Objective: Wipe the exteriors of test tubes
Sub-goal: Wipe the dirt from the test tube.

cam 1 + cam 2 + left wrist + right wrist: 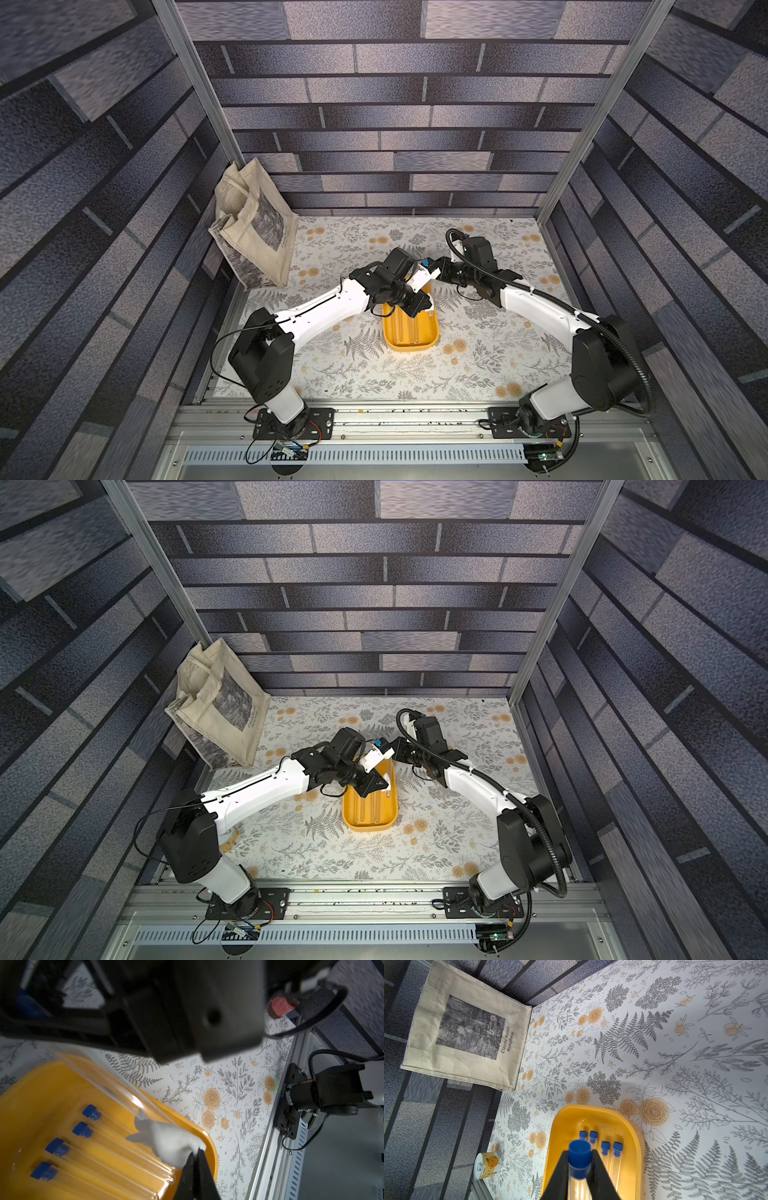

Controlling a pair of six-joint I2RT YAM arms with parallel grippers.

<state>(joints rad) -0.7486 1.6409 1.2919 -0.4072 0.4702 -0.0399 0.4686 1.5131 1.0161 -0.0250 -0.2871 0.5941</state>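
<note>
— What sort of place are you working in?
— A robot test booth, not a lived-in room. My left arm [320,305] and right arm [538,309] are bolted to an aluminium rail [395,415] at the front.
— What shows that?
— The walls [395,83] are flat panels printed with grey brick, set between bare aluminium posts [195,83]. The table [374,374] has a printed floral sheet. A slotted cable duct [353,456] runs beside the rail. A canvas tote bag [257,232] leans in one corner.
</note>
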